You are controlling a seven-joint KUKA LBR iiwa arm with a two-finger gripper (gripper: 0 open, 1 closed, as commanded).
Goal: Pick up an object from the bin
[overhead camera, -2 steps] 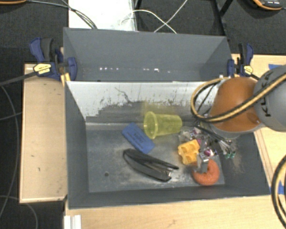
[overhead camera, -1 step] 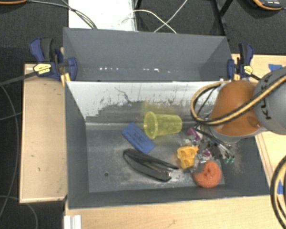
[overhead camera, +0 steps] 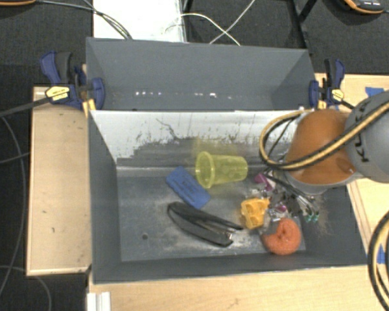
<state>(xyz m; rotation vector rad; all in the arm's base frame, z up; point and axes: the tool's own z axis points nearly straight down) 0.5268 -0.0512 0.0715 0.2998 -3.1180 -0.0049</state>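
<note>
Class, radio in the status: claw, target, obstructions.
Claw low, right side of bin. Beside yellow lump and orange-red ball. Black tool lies nearby, apart.

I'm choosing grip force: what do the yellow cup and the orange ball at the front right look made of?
Yellow cup: probably thin plastic, translucent and slightly glossy; the bin shows through its wall. Orange ball: seemingly soft foam or fibre, matte, with a rough dull surface; cannot tell which.

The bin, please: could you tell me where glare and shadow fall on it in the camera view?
In the camera view, small bright glints line the bin's back wall; the translucent yellow cup glows in the light; the black object throws a narrow shadow on the floor; the corner by the orange ball sits darker beneath the arm.
</note>
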